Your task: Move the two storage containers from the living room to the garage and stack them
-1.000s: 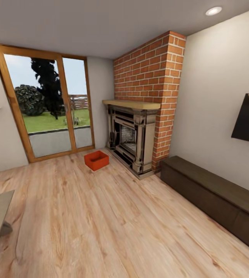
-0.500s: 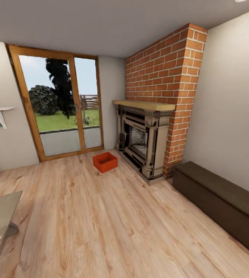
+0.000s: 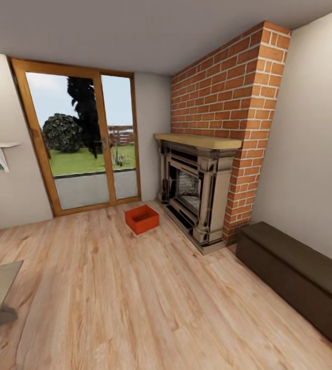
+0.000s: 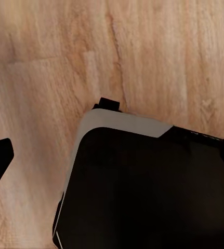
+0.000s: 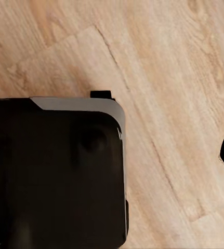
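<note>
Head view: one orange-red storage container (image 3: 142, 219) sits on the wood-plank floor (image 3: 135, 298) beside the fireplace (image 3: 197, 195). It looks light and stiff; gripping a thin wall should work. Wrist views: the robot's dark base over planks; gripper states cannot be told.

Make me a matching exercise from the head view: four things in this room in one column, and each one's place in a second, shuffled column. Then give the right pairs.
Things:
1. storage container
2. bench
3. fireplace
4. glass door

Places:
A. in the far wall, showing grass and trees outside
B. at the foot of the red brick chimney
C. on the wood floor, between the door and the hearth
D. along the right wall, nearest the camera

Pairs: 1-C, 2-D, 3-B, 4-A
</note>
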{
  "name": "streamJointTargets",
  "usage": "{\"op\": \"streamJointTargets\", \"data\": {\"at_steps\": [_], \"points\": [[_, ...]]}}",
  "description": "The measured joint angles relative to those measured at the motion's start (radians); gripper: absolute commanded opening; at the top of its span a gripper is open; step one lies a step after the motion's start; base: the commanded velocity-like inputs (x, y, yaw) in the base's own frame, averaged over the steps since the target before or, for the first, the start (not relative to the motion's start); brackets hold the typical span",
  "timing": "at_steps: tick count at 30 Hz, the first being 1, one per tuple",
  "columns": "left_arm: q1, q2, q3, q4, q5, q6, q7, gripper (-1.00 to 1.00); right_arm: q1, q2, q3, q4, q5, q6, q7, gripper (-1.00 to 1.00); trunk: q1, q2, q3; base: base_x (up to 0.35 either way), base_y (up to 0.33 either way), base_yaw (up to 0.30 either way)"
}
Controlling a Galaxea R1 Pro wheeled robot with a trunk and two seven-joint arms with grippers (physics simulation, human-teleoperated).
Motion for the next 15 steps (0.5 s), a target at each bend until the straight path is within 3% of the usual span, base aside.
{"op": "streamJointTargets", "data": {"at_steps": [15], "points": [[0.000,0.000,0.000,0.000,0.000,0.000,0.000,1.00,0.000,0.001,0.000,0.000,0.000,0.000,0.000,1.00,0.000,0.000,0.000,0.319,-0.145,0.000]]}}
